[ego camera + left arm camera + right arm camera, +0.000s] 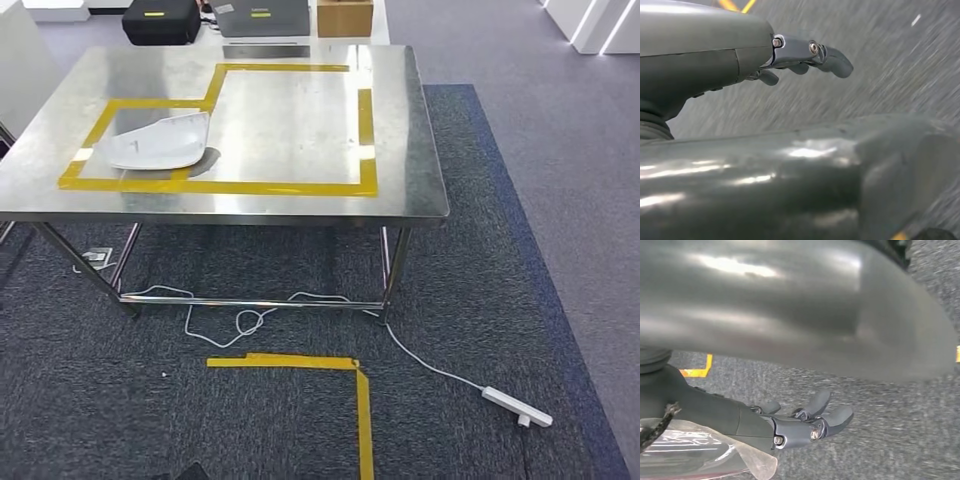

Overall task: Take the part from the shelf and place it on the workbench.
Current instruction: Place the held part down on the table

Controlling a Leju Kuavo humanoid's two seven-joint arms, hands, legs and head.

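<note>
1. Fingers (828, 56) of my left hand (753, 60), seen from the left wrist, stretch out loosely apart with nothing between them; this hand is open above blurred dark grey carpet (885, 65). A strip of yellow tape (732, 5) crosses the floor beyond it.

2. From the right wrist, the fingers (828, 420) of my right hand (791, 422) likewise lie spread and slightly curved, holding nothing, so this hand is open too. Crumpled clear plastic film (749, 460) sits against the wrist side of the hand; I cannot tell what it belongs to. A corner of yellow floor tape (700, 371) lies on the carpet behind.

3. From the head view, the white curved plastic part (158, 142) lies on the stainless steel desk (407, 150), at the left end, inside the yellow taped outline (366, 140), with its near edge touching the tape line.

4. Beyond the desk's far edge stand a black case (161, 22), a grey box (260, 17) and a brown cardboard box (345, 17).

5. Under the desk, a white cable (249, 318) loops across the carpet and runs to a white power strip (517, 405) at the right. A yellow taped corner (355, 365) marks the floor nearer to me.
</note>
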